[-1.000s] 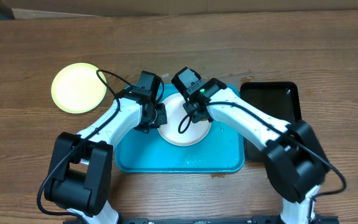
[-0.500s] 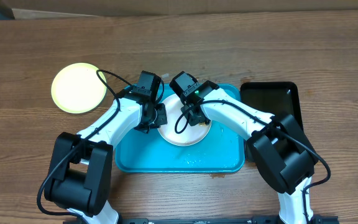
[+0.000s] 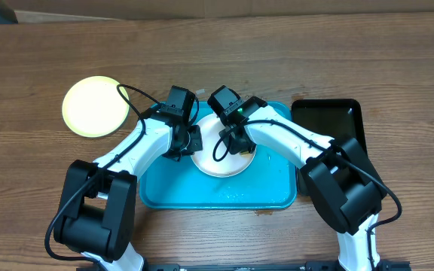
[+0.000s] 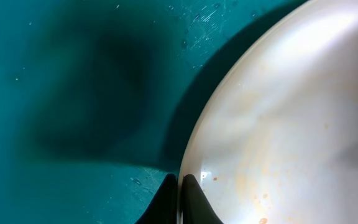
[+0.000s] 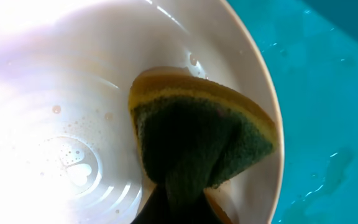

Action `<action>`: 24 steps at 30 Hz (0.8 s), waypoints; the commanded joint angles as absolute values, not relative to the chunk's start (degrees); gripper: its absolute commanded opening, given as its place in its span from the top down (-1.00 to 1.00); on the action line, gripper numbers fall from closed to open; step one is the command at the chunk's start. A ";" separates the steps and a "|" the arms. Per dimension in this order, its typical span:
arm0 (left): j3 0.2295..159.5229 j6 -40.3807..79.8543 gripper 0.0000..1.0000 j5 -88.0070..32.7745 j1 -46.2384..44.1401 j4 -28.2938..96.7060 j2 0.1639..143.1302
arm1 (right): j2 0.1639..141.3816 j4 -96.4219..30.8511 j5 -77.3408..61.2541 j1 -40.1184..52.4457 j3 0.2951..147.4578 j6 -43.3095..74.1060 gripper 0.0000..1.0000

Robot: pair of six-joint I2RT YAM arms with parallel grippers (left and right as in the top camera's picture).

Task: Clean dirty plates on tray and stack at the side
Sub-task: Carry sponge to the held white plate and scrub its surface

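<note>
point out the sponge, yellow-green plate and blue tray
green-and-yellow sponge (image 5: 197, 134), right wrist view, green face
pale yellow-green round plate (image 3: 94, 105), overhead view, centre
turquoise rectangular plastic tray (image 3: 173, 188), overhead view, bare front-left floor

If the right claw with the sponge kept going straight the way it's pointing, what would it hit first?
The white plate. The right gripper points down into it, and its sponge looks pressed against the plate's surface, so there is hardly any gap left. The tray lies beneath.
</note>
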State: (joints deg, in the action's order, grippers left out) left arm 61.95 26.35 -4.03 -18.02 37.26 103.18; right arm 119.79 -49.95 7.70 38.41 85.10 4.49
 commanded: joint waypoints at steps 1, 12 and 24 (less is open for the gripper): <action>61.23 25.47 0.92 -4.03 -18.39 37.28 103.83 | 121.78 -50.59 2.39 37.78 85.45 4.29 0.92; 61.23 25.47 0.92 -4.03 -18.39 37.26 103.83 | 121.78 -50.92 -9.41 33.65 85.47 -1.78 0.92; 61.23 25.50 0.92 -4.05 -18.39 37.19 103.83 | 121.78 -52.51 -18.68 33.67 85.49 -4.99 0.92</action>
